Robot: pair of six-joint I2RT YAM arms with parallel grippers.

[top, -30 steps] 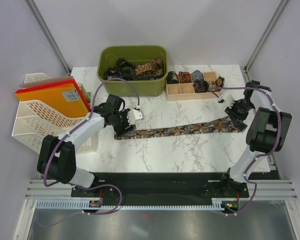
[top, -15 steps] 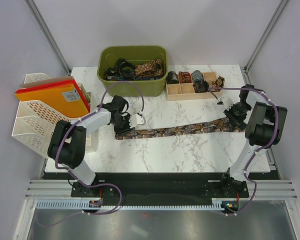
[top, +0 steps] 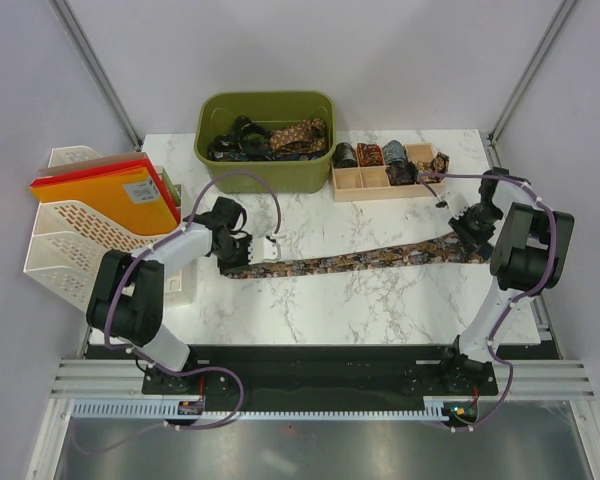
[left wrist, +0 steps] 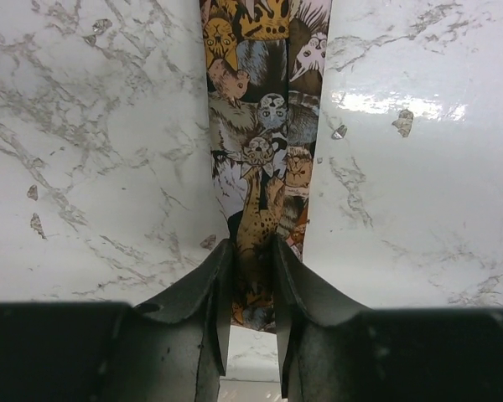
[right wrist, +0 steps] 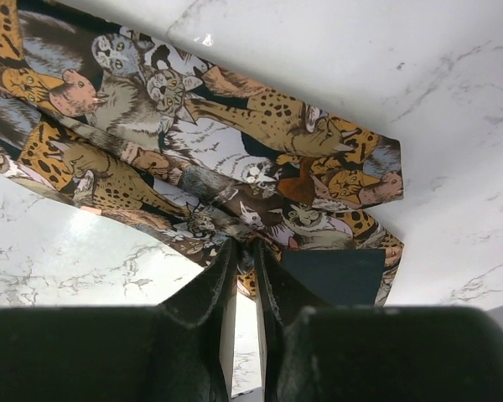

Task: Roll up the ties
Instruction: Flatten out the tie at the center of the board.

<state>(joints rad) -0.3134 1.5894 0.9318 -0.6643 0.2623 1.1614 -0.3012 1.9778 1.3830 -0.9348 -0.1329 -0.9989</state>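
Both arms low; left end effector, right end effector pinch tie.

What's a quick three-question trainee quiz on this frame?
1. True or false: the tie lies stretched out across the table.
2. What is the left claw shut on? A) the tie's folded end B) a folder C) nothing
3. Fill in: the rolled ties sit in a wooden ____ just right of the bin.

Key: 1 true; 2 A; 3 tray
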